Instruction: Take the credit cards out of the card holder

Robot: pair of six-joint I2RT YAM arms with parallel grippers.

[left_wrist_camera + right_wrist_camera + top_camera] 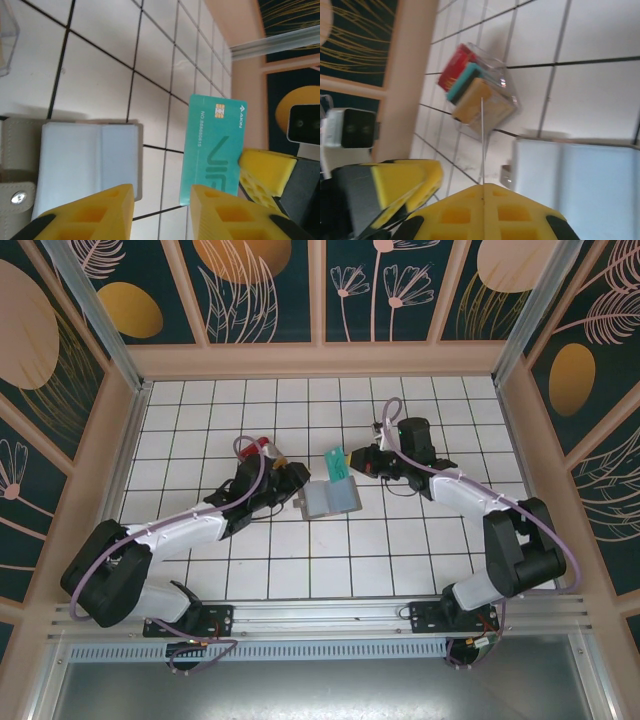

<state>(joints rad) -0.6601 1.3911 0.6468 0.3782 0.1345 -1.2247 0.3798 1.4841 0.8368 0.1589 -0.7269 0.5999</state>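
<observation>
Right pincer (483,192) clamps tight on the teal credit card (212,150), upright at the far side of the open card holder (330,498), middle of the tabletop (400,560). Left pincer (161,195) is part open, empty, beside the holder's left edge.

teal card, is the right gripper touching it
Touching. The right wrist view shows the teal card edge-on, clamped in the shut right gripper.

A: Cropped by frame edges?
B: At left edge of left wrist view, card holder (85,165); at top-left corner, clear box (6,40).
A: Occluded?
B: Bottom of holder and of teal card (212,150), behind yellow fingers (95,215).
A: Blurred?
B: In right wrist view, boxed cards (465,82); print illegible. Teal card there edge-on, face hidden.
</observation>
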